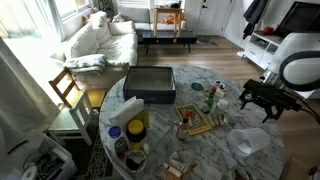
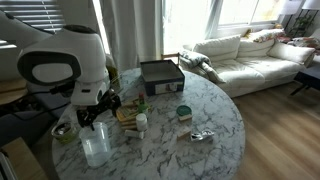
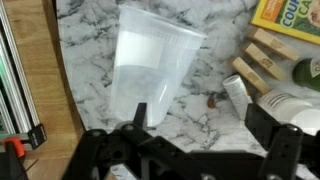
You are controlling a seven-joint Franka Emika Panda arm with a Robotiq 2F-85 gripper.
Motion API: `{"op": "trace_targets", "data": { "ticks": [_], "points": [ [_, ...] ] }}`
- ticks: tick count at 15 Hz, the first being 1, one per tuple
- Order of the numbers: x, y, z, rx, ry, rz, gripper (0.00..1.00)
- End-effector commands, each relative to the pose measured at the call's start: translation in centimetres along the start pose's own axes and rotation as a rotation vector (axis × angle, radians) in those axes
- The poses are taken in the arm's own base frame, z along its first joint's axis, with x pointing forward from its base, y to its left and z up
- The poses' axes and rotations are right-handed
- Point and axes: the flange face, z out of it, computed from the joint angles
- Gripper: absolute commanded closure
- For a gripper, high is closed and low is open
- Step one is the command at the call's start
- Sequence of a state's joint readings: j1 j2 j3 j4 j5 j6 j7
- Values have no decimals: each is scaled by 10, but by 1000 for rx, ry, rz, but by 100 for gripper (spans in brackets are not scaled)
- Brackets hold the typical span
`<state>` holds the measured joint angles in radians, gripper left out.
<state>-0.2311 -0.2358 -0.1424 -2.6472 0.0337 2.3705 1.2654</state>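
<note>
My gripper point(image 3: 200, 125) hangs open over the marble table point(image 3: 200, 70), with only bare marble and a small brown speck between its black fingers point(image 3: 139, 115). A clear plastic cup point(image 3: 150, 65) sits just beyond the left finger, outside the jaws; whether they touch I cannot tell. In both exterior views the gripper point(image 1: 262, 97) point(image 2: 95, 112) hovers near the table's edge, and the cup point(image 1: 248, 143) point(image 2: 97, 148) lies on its side close beside it.
A white bottle point(image 3: 290, 105), wooden blocks point(image 3: 258, 60) and a yellow box point(image 3: 290, 14) lie to the right of the jaws. A black box point(image 1: 150, 84) sits at the table's far edge. A yellow jar point(image 1: 136, 128) and other small items crowd the table. A sofa point(image 1: 100, 40) stands behind.
</note>
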Motion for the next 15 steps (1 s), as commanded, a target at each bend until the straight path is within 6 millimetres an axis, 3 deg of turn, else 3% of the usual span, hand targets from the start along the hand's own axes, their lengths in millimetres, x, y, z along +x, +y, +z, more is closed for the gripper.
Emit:
{"op": "trace_targets", "data": {
  "ticks": [1, 8, 11, 15],
  "points": [
    [23, 27, 21, 5, -102, 94, 0],
    [59, 57, 50, 86, -242, 207, 0],
    [70, 55, 61, 113, -270, 252, 0],
    [71, 56, 81, 130, -288, 304, 0]
  ]
}}
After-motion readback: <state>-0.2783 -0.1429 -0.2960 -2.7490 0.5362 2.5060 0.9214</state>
